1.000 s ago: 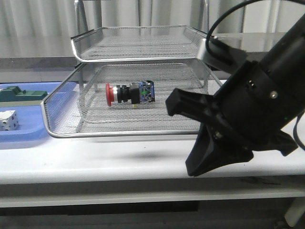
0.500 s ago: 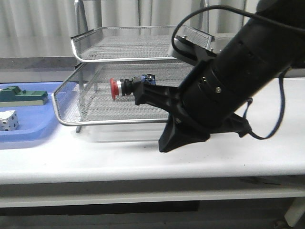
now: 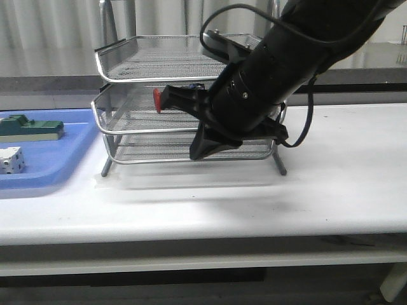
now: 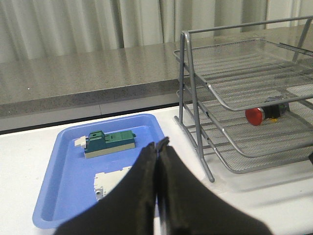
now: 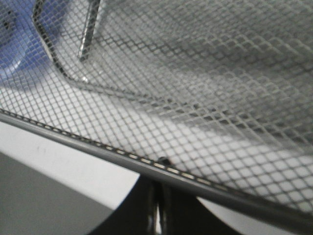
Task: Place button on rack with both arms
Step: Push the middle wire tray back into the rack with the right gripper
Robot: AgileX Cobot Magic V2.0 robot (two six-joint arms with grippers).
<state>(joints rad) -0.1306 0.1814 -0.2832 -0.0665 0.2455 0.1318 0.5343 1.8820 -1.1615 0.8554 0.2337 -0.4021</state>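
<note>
Your right arm (image 3: 273, 70) is filling the centre of the front view, blocking the right half of the rack (image 3: 127, 63) and hiding all but the red cap of the button (image 3: 157, 100). The button is lying on its side in the rack's middle tier, cap toward the left of that view; the left wrist view is showing it there too. At the left edge, a blue tray (image 3: 44, 159) is sitting on the tabletop (image 3: 318, 190) beside the rack, carrying a green block (image 3: 32, 127) and a white cube (image 3: 11, 159).

Your left gripper (image 4: 157, 147) is held out in front of the tray with its fingers pressed together. Your right gripper (image 5: 157, 196) is closed against the rack's rim, holding nothing.

Compared with a second ago, the rack is sitting farther back, and the right arm has moved back and leftward with it.
</note>
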